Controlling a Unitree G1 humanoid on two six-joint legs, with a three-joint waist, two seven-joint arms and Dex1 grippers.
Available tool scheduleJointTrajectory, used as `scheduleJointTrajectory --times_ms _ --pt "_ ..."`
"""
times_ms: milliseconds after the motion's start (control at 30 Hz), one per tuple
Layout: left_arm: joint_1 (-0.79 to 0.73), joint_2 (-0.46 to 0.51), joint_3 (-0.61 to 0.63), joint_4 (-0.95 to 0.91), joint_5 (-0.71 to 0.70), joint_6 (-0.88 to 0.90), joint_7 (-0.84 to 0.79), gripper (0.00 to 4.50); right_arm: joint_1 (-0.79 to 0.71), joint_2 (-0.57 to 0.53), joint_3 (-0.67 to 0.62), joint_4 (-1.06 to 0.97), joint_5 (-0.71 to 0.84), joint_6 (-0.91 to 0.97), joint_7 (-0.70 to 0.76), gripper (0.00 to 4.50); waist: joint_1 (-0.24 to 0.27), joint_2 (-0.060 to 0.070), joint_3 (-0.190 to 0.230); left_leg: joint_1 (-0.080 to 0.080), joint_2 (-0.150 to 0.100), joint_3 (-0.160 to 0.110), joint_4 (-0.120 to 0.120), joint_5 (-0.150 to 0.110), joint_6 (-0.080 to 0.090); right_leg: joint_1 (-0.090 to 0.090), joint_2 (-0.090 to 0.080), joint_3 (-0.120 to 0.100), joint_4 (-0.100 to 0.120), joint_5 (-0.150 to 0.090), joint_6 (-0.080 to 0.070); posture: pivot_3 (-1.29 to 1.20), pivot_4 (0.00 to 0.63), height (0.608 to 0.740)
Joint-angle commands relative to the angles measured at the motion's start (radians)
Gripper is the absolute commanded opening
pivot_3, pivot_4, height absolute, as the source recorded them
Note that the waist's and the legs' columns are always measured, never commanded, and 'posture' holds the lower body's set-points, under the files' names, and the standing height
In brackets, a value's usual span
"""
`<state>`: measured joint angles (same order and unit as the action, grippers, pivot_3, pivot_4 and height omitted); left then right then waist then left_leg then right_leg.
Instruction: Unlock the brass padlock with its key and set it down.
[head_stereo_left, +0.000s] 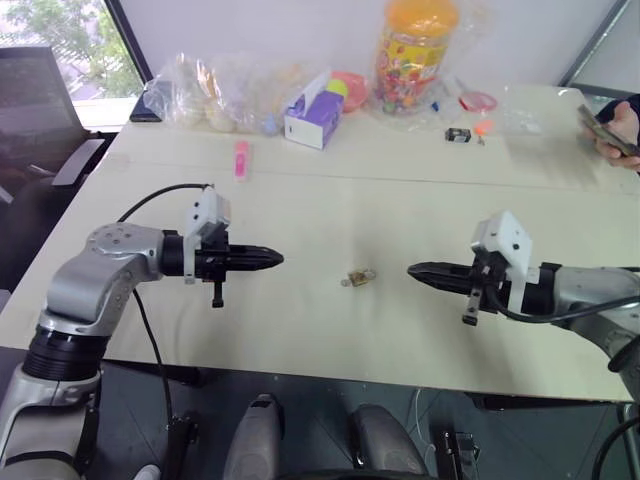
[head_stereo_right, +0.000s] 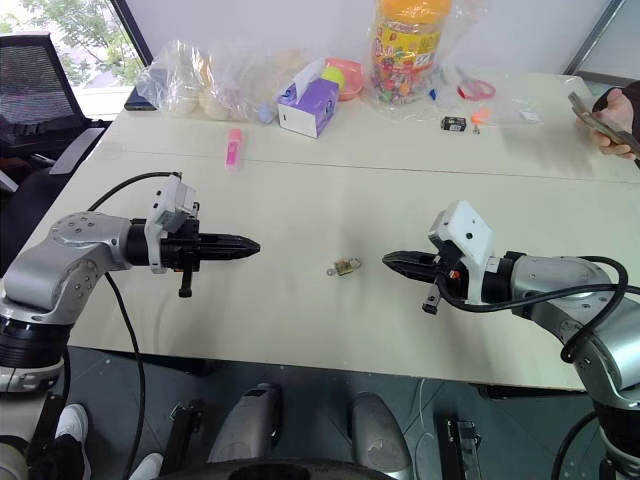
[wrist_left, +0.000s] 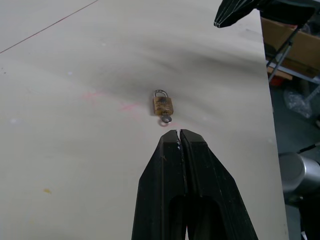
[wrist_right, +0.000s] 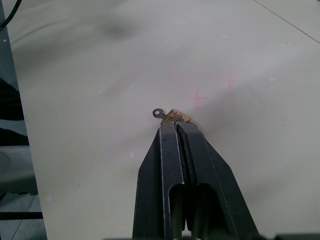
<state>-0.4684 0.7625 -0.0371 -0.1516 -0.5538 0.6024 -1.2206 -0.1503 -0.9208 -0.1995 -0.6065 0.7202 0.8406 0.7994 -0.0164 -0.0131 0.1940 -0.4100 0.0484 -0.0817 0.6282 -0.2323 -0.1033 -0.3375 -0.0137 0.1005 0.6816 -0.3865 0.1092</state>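
- Left wrist view: we see the brass padlock (wrist_left: 163, 105) lying flat on the table (wrist_left: 75, 150), key (wrist_left: 166, 119) in its base.
- Left claw (head_stereo_left: 274, 259) clenched, empty.
- Right claw (head_stereo_left: 416, 270) clenched, empty.
- Padlock sits between them, touching neither.

Padlock (head_stereo_left: 358, 277) on table (head_stereo_left: 300, 330), between claws

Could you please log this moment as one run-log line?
padlock: on table, key inserted | left gripper: shut, empty | right gripper: shut, empty | both flank padlock, apart
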Motion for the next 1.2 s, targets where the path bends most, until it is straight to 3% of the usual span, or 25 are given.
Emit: scheduleJointTrajectory --times_ms 33,433,533,733,767,900,1200 --pt "-0.010 0.010 0.002 -0.019 0.000 -0.005 -0.008 0.01 -0.020 -0.009 -0.001 -0.020 0.002 -0.017 0.008 0.00 0.000 0.000 0.000 0.000 0.000 0.000 0.000 0.000 0.000 0.000 0.000 0.000 0.000 0.000 0.000 0.00 0.150 0.740" --pt "-0.018 0.002 0.003 -0.012 0.004 -0.015 0.003 0.01 -0.072 -0.009 0.042 0.013 -0.022 -0.044 0.036 0.00 -0.001 0.000 0.000 0.000 0.000 0.000 0.000 0.000 0.000 0.000 0.000 0.000 0.000 0.000 0.000 0.00 0.150 0.740" --pt "-0.026 -0.006 -0.003 -0.001 0.011 -0.020 0.005 0.00 -0.115 0.001 0.086 0.049 -0.048 -0.055 0.043 0.91 -0.002 0.000 0.000 0.000 0.000 0.000 0.000 0.000 0.000 0.000 0.000 0.000 0.000 0.000 0.000 0.00 0.150 0.740" --pt "-0.042 -0.040 -0.034 0.041 0.066 -0.072 0.022 0.00 -0.247 0.022 0.269 0.174 -0.158 -0.125 0.129 4.10 -0.003 0.000 0.000 0.000 0.000 0.000 0.000 0.000 0.000 0.000 0.000 0.000 0.000 0.000 0.000 0.00 0.150 0.740" --pt "-0.044 -0.044 -0.037 0.048 0.076 -0.081 0.024 0.00 -0.263 0.024 0.291 0.194 -0.175 -0.137 0.146 4.45 -0.003 0.000 0.000 0.000 0.000 0.000 0.000 0.000 0.000 -0.001 0.000 0.000 0.000 0.000 0.000 0.00 0.150 0.740" --pt "-0.038 -0.059 -0.049 0.077 0.118 -0.126 0.037 0.00 -0.362 0.069 0.445 0.344 -0.305 -0.237 0.235 4.45 -0.003 0.000 0.000 0.000 0.000 0.000 0.000 0.000 0.000 -0.001 0.000 0.000 0.000 0.000 0.000 0.00 0.150 0.740" --pt "-0.011 -0.075 -0.033 0.048 0.116 -0.127 0.075 0.00 -0.487 0.188 0.581 0.650 -0.475 -0.403 0.365 4.45 -0.003 0.000 0.000 -0.001 0.000 0.000 0.001 0.000 0.000 -0.002 0.000 0.000 0.000 0.000 0.000 0.00 0.150 0.740"
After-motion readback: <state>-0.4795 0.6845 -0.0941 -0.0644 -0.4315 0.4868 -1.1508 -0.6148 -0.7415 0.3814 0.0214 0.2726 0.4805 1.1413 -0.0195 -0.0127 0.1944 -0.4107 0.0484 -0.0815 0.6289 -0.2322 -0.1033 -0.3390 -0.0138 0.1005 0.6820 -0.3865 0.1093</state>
